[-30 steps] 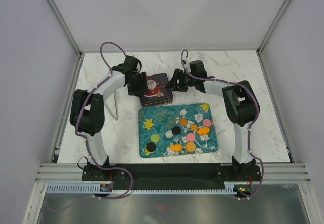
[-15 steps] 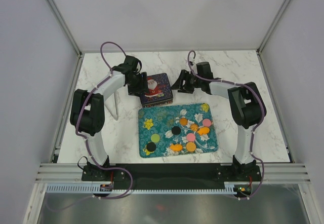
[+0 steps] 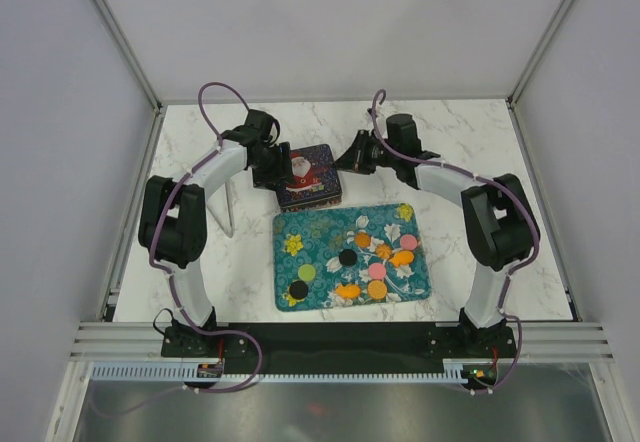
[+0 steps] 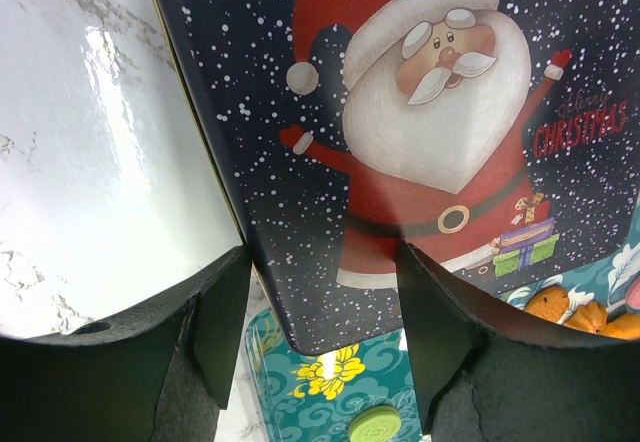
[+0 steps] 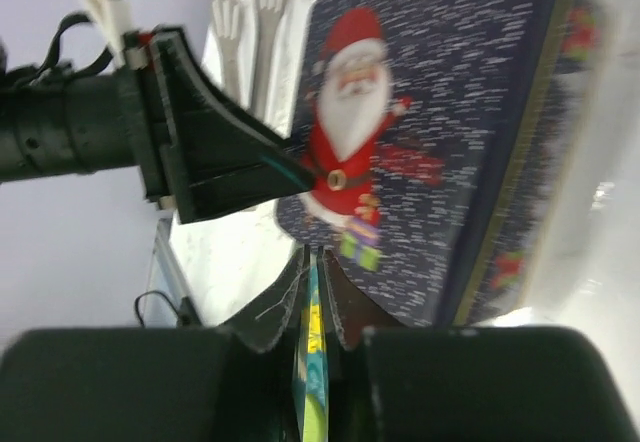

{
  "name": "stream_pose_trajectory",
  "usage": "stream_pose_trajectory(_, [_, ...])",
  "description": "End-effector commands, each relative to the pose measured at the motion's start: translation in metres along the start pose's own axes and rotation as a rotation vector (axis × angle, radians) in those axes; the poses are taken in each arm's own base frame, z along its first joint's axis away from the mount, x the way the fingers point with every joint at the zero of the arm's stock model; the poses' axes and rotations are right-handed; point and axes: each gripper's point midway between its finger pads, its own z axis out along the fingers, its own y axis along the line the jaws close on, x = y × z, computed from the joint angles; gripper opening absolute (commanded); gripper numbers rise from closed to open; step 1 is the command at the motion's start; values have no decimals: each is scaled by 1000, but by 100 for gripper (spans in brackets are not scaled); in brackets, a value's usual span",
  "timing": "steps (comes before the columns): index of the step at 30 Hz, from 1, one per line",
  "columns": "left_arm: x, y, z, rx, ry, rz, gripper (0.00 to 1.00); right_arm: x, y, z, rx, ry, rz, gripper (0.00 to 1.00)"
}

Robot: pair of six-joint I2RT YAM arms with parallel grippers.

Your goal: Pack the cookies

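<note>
My two arms: white links, black joints.
Purple cables looped along each arm; my left gripper (image 3: 279, 167) and right gripper (image 3: 348, 159) were matte black with thick, blunt fingers (image 4: 215, 312).

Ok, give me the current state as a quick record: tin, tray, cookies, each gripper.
tin: Santa Christmas tin, lid on, at the far edge of the tray
tray: teal flowered tray on the marble table, in front of the arm bases
cookies: loose on the tray, none packed; orange, pink, green, black
left gripper: jaws open, at the left edge of the tin lid
right gripper: fingers nearly together, beside the tin and clear of it
</note>
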Motion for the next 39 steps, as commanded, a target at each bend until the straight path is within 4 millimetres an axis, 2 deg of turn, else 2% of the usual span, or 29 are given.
stream_pose_trajectory(1, [7,4,10,-14,34,38,67,11,46,20,-165,27,1,13])
stream_pose_trajectory(3, [7,4,10,-14,34,38,67,15,43,30,-200,22,20,10])
stream_pose_trajectory(5, [7,4,10,-14,32,40,67,28,32,38,-231,34,74,9])
stream_pose_trajectory(6, [7,4,10,-14,34,38,67,34,22,42,-221,42,94,8])
stream_pose_trajectory(9, [7,4,9,-11,34,39,67,66,-24,49,-160,77,178,6])
stream_pose_trajectory(12, [7,3,9,-9,33,40,67,74,-53,47,-144,59,249,5])
stream_pose_trajectory(15, [6,3,7,-10,27,46,67,74,-62,43,-141,52,259,5])
stream_pose_trajectory(20, [4,2,7,-10,21,48,67,59,-47,38,-175,44,241,5])
stream_pose_trajectory(27, [2,2,5,-7,17,47,67,6,6,26,-247,-14,151,6])
stream_pose_trajectory(31, [1,1,5,-3,15,46,67,-13,28,20,-285,-39,142,7])
stream_pose_trajectory(35, [2,0,6,-1,18,44,67,-17,38,21,-326,-53,156,8])
stream_pose_trajectory(39, [1,0,5,1,17,45,67,3,22,32,-318,-38,188,8])
